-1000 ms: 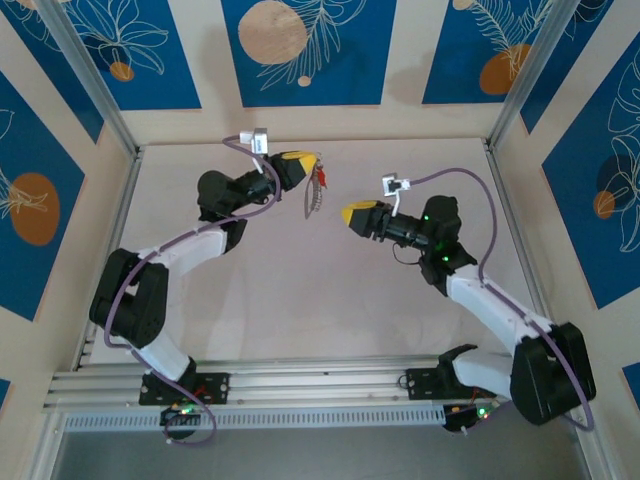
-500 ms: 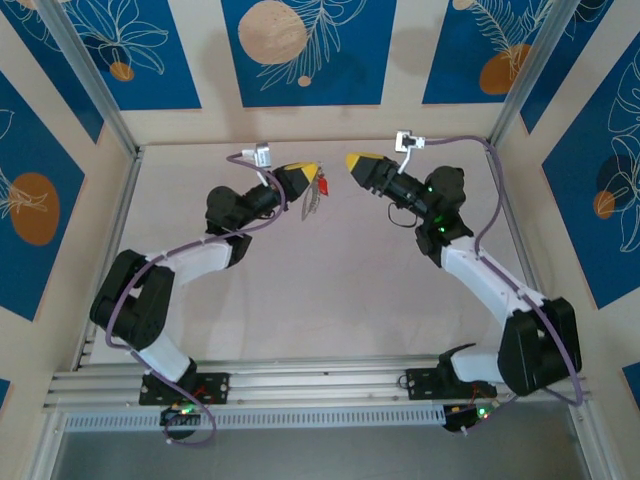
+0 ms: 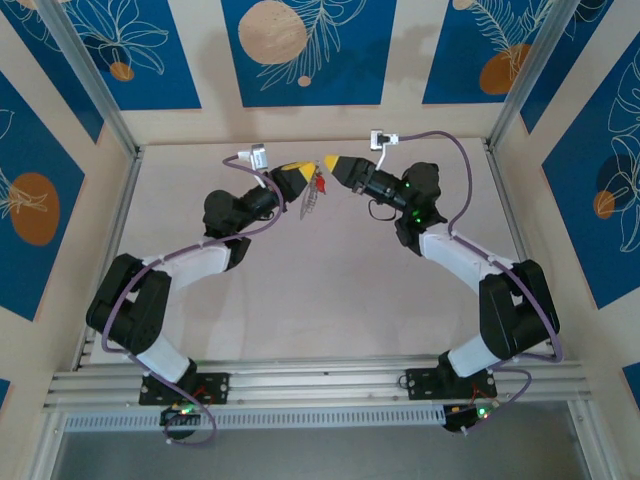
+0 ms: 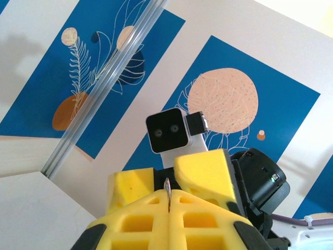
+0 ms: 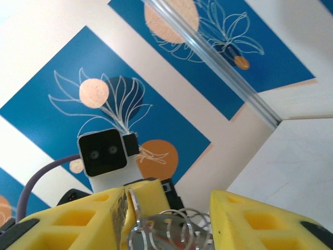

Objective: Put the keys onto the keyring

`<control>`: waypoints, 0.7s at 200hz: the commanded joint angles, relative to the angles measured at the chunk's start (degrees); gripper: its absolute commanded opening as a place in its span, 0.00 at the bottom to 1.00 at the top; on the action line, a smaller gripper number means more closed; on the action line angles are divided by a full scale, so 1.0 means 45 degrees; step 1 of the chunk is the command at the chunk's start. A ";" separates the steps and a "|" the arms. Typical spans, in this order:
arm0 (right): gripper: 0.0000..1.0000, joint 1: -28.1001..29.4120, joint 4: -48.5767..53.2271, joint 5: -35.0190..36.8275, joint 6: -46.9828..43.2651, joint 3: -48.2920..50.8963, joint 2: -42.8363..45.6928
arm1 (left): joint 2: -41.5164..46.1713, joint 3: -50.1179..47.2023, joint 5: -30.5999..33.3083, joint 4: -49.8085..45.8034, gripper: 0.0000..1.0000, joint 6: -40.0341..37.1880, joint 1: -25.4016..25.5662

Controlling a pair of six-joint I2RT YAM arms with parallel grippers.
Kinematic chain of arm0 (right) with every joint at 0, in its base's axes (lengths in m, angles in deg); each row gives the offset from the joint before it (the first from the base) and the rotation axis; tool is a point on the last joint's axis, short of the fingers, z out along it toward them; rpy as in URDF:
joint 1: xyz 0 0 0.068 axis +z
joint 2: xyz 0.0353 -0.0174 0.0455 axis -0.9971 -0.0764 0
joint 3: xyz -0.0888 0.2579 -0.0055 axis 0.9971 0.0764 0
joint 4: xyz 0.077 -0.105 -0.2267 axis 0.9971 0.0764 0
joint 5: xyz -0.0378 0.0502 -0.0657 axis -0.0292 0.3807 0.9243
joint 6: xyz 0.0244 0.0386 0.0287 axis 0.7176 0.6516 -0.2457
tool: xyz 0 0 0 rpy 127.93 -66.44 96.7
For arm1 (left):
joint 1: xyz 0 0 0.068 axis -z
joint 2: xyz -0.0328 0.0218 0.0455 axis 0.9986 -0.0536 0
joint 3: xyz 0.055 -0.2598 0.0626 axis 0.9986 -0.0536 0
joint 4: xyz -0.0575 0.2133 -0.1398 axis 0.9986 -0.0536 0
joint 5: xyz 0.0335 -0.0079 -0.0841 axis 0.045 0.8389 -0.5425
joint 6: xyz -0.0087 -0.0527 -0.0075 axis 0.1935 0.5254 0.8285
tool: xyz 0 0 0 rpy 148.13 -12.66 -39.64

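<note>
My left gripper (image 3: 303, 171) is raised near the back of the table and is shut on the keyring (image 3: 311, 198), a thin grey loop that hangs below it with its fringe of small metal pieces. The key (image 3: 321, 183), with its red head, dangles at the loop's right side. In the left wrist view, the left gripper (image 4: 168, 197) pinches the loop's thin edge (image 4: 167, 188). My right gripper (image 3: 331, 162) faces the left one tip to tip. In the right wrist view, the right gripper (image 5: 167, 208) is open and the keyring (image 5: 166, 229) sits between its fingers (image 5: 78, 221).
The pale table (image 3: 330, 300) is walled by blue-and-cream panels (image 3: 300, 50) at the back and sides. Metal posts (image 3: 90, 80) stand at the back corners, and a rail (image 3: 320, 385) runs along the near edge by the arm bases.
The right arm has swung from mid-table up and left, until its open gripper reached the keyring. The left gripper has held the keyring almost still, drifting slightly down.
</note>
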State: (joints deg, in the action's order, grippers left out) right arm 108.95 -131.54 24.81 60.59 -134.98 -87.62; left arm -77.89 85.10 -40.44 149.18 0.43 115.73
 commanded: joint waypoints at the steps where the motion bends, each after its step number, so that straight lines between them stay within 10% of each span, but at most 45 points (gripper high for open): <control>1: 0.44 0.0253 -0.0649 -0.0183 -0.0192 -0.0317 -0.0032 | 0.0281 -0.0001 0.0274 0.0953 0.00 -0.0003 0.0130; 111: 0.22 0.0479 -0.0377 -0.0646 -0.0235 -0.0907 -0.0470 | 0.0342 0.0219 0.0030 0.0658 0.00 -0.0085 0.0143; 140: 0.03 0.0499 -0.0205 -0.0786 -0.0338 -0.0981 -0.0500 | 0.0339 0.0296 0.0028 0.0573 0.00 -0.0128 0.0144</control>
State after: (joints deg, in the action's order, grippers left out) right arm 110.74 -132.50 22.32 59.96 -137.78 -89.53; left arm -77.87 85.10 -40.24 149.14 0.43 115.70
